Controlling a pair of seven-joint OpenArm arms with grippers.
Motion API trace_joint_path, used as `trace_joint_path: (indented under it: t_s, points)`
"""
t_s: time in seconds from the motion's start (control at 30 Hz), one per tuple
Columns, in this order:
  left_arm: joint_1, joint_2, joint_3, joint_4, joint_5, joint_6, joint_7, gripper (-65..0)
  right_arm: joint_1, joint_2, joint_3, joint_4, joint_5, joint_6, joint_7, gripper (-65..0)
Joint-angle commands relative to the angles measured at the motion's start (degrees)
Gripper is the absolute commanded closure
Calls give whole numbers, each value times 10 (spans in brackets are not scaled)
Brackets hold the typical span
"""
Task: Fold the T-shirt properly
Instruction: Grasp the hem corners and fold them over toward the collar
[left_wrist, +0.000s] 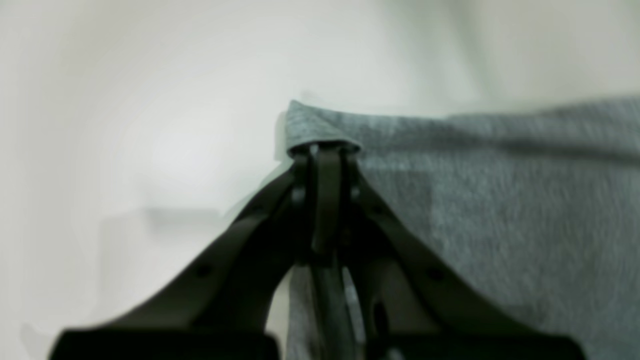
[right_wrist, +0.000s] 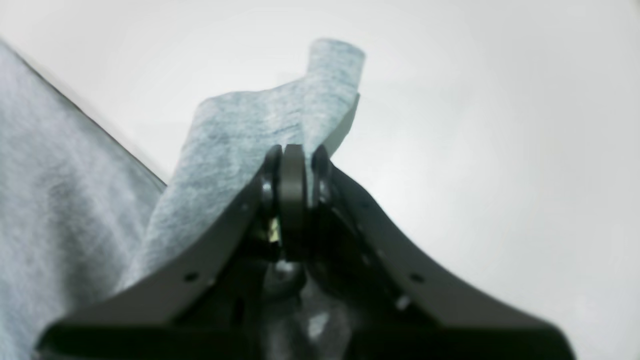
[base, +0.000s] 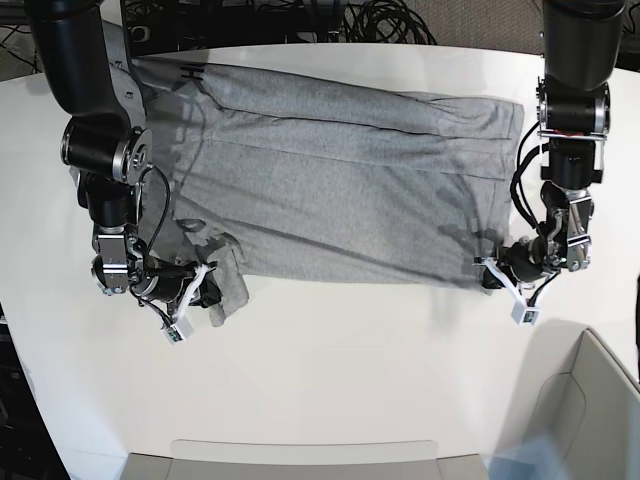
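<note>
- Left hand (left_wrist: 325, 150): black jaws pressed together, pinching a corner of the heather-grey soft cotton T-shirt (left_wrist: 500, 200). In its wrist view a small fold of grey cloth caps the jaw tips; the rest of the cloth runs off toward 3 o'clock, blurred.
- In the base view the left hand (base: 492, 275) sits at the shirt's corner near 4 o'clock, low over the white table (base: 340, 370). Its arm comes down from 1 o'clock.
- Right hand (right_wrist: 295, 152): black jaws pressed together, pinching a bunched flap of the same grey cloth. In its wrist view the flap stands up past the jaw tips toward 12 o'clock with a rolled top edge; more cloth fills the 9 o'clock side.
- In the base view the right hand (base: 208, 290) is at the shirt's edge near 8 o'clock, where the cloth is crumpled into a small heap just beside the jaws. Its arm comes down from 11 o'clock.
- T-shirt (base: 340, 180) lies spread across the far half of the table between the two arms, mostly flat, with long creases running across. It shows plain grey; some black lettering peeks out at the edge near 11 o'clock, too small to read.
- Pale grey bin corner (base: 590, 400) at 5 o'clock, apart from the shirt.
- Black cables (base: 380, 20) beyond the table edge at 12 o'clock.
</note>
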Motion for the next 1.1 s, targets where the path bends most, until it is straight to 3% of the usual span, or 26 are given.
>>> trace_joint_path:
  t_s: [0.0, 0.17, 0.43, 0.57, 0.8, 0.97, 1.07]
  points:
    - [-11, -14, -14, 2, 14, 12, 13, 0, 16, 0, -1, 0, -20, 9, -22, 0]
    - [-11, -16, -73, 2, 14, 12, 16, 0, 44, -1, 0, 0, -17, 9, -22, 0]
    - [5, -27, -80, 9, 14, 12, 17, 0, 72, -8, 1, 1, -1, 9, -23, 0]
    - [39, -42, -81, 75, 14, 12, 18, 0, 71, -3, 1, 1, 44, 9, -23, 0]
    - [112, -43, -97, 197, 14, 15, 18, 0, 68, 4, 4, 1, 50, 9, -23, 0]
    - [150, -41, -151, 253, 14, 12, 18, 0, 66, 8, 68, 1, 48, 9, -25, 0]
    - [170, -43, -154, 288, 14, 12, 18, 0, 64, 14, 81, 24, 47, 9, -66, 0]
